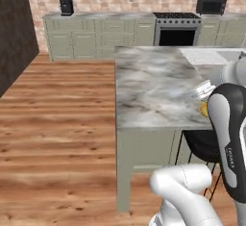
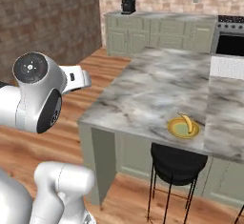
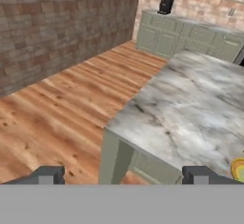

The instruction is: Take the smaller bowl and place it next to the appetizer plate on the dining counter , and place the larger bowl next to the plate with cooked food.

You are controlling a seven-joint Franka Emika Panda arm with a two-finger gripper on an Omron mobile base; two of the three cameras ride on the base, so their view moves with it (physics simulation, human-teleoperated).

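Two-finger gripper (image 3: 123, 175) is spread wide, nothing held, aimed at the grey-veined marble dining counter (image 3: 190, 108). Small round yellow appetizer plate (image 2: 183, 127) is located; a bowl must be fetched next.

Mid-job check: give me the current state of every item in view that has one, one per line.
gripper: jaws wide open, holding nothing
appetizer plate: flat on the dining counter near its front edge, banana piece on it
black stool: upright, tucked under the counter edge
oven: door shut

The dining counter (image 2: 157, 87) bears the appetizer plate (image 2: 183, 127).
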